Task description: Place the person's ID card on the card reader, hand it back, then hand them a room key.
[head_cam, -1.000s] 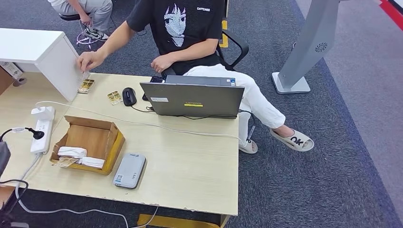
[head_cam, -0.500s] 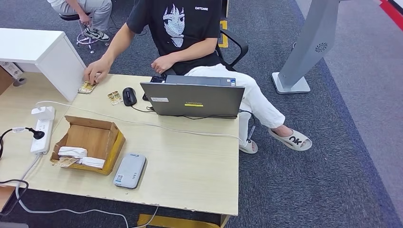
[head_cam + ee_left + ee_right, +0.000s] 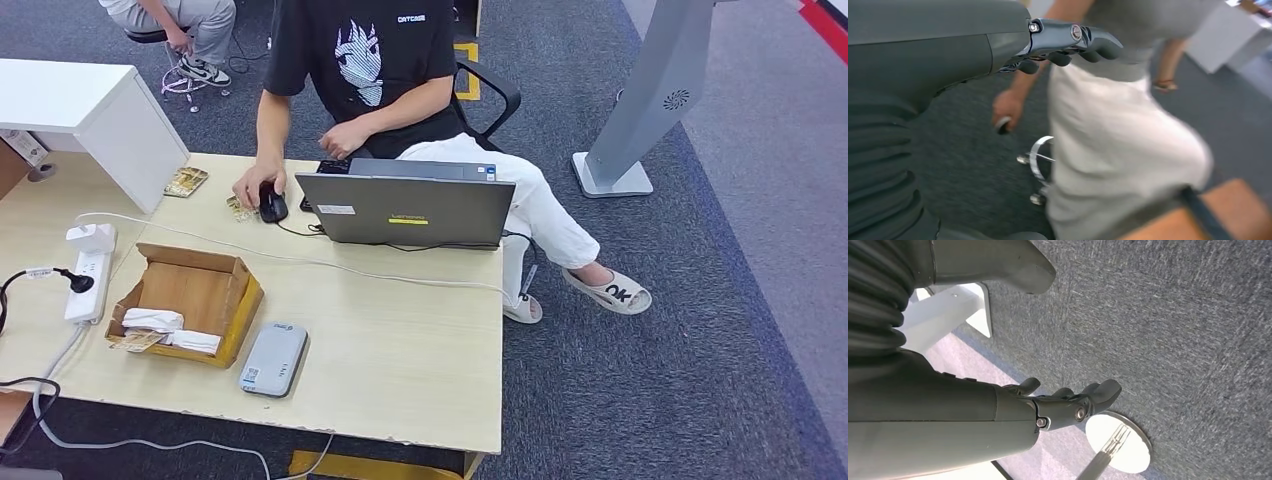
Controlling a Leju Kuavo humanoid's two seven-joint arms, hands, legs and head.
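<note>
On the desk in the head view, a grey card reader [image 3: 273, 359] lies flat near the front edge. A gold-patterned card [image 3: 186, 181] rests at the back left beside a white cabinet [image 3: 100, 105]. A second small card [image 3: 237, 206] peeks out by the seated person's hand [image 3: 252, 186], which rests at the black mouse [image 3: 272, 204]. My left hand [image 3: 1068, 45] hangs with its fingers extended and holds nothing. My right hand [image 3: 1068, 402] hangs above grey carpet, fingers loosely apart, also holding nothing.
An open cardboard box [image 3: 190, 295] holding white wrapped items and a card stands left of the reader. A laptop [image 3: 410, 207] sits at the back right of the desk with a white cable running across. A power strip [image 3: 88, 262] lies far left. A person in light trousers [image 3: 1118, 150] passes my left hand.
The person's hand let go of the card beside the white cabinet and moved right to the mouse. My left arm dropped out of the head view's left edge.
</note>
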